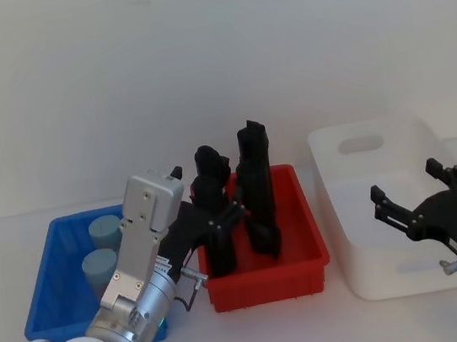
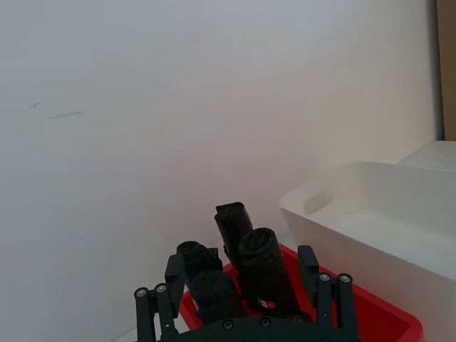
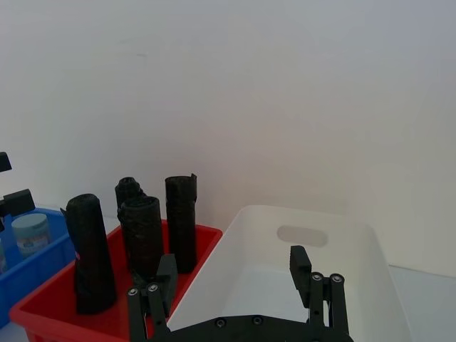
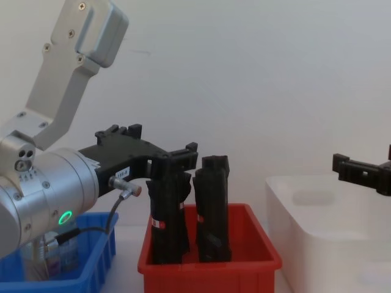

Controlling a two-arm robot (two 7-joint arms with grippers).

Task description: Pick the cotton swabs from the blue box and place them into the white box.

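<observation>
A: On the left side of the worktop (image 1: 264, 336), the blue box (image 1: 52, 276). Holds two cotton swabs (image 1: 100, 266), upright, one near its back edge, the other just in front.

B: And the left gripper (image 4: 162, 140)?

A: Hangs above the left edge of the red bin (image 1: 310, 266), beside the black cylinders (image 1: 257, 192). Fingers spread wide, gripping nothing.

B: The right gripper (image 1: 404, 180)?

A: Hovers over the front right part of the white box (image 1: 336, 207), at the worktop's right side. Fingers apart, likewise gripping nothing.
</observation>
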